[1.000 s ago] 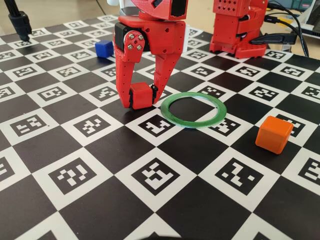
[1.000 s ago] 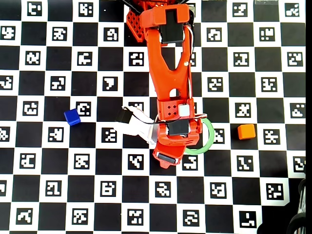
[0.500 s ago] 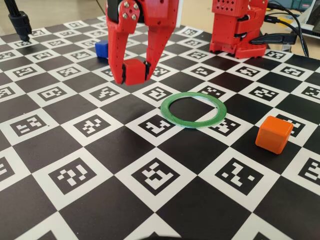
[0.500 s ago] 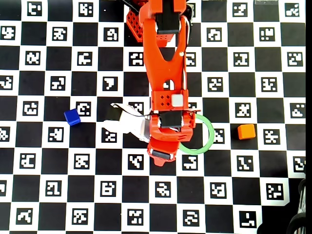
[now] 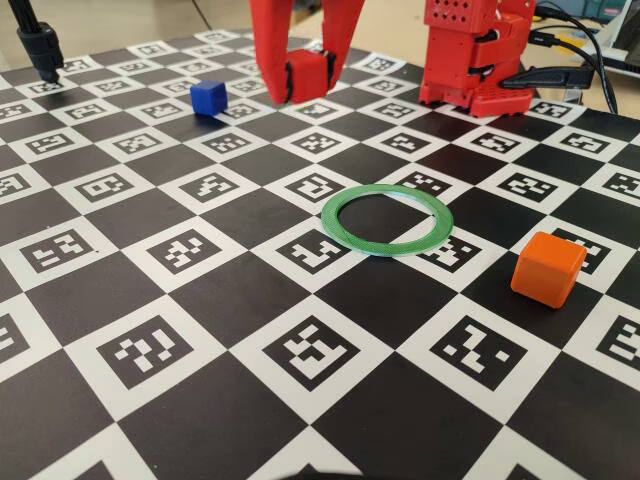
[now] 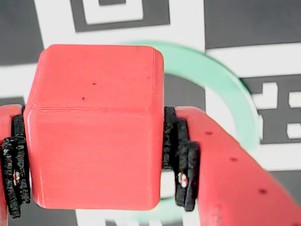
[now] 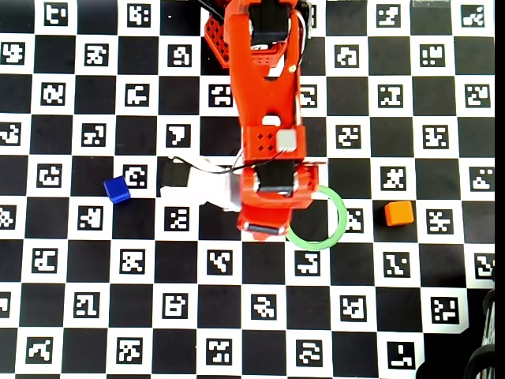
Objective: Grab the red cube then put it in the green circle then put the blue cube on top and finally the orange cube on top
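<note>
**Red cube held in the pincer, short of the ring**

Fixed view, left to right: blue cube [image 5: 208, 97] resting on the surface [image 5: 120, 290], far left; pincer [image 5: 305, 77] closed on the red cube [image 5: 309, 74], which looks to hang clear of the surface; green ring [image 5: 387, 220] lying flat and empty near the centre; orange cube [image 5: 547, 267] at the right, well apart from the ring. Wrist view: red cube [image 6: 94, 127] clamped on two opposite side faces between black pads [image 6: 181, 160], top face level, part of the ring [image 6: 221, 89] visible behind and below it. Overhead view: arm covers the held cube; ring [image 7: 335, 233] partly hidden under the pincer's right side; blue cube [image 7: 117, 189] left, orange cube [image 7: 398, 213] right.

Handling, as judged: cube appears rigid, light and matte, so not slippery; flat parallel faces suit a side grip at mid-height, as here; rounded edges could let it twist if held near a corner; ring looks thin and light, likely to shift if nudged on release.
</note>
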### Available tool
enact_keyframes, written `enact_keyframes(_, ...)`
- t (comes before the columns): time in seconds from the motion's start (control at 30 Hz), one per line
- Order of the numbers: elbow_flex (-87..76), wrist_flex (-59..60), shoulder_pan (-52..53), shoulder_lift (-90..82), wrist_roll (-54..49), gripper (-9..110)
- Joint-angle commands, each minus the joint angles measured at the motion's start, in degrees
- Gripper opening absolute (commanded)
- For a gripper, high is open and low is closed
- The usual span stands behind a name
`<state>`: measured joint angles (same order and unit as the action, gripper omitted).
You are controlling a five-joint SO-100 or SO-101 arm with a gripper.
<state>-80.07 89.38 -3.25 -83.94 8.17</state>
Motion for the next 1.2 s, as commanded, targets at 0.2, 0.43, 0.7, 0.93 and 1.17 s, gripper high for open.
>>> enact_keyframes(0.2, 7.0, 6.7, -5.8, -10.8, -1.0, 12)
enact_keyframes(0.43, 8.7, 9.2, -9.6, -11.0, -0.5, 11)
enact_keyframes(0.7, 10.0, 9.7, -13.4, -9.7, 2.5, 12)
enact_keyframes(0.93, 11.4, 6.8, -16.9, -7.4, 9.1, 12)
enact_keyframes(1.17, 11.5, 2.8, -17.5, -5.3, 12.5, 12)
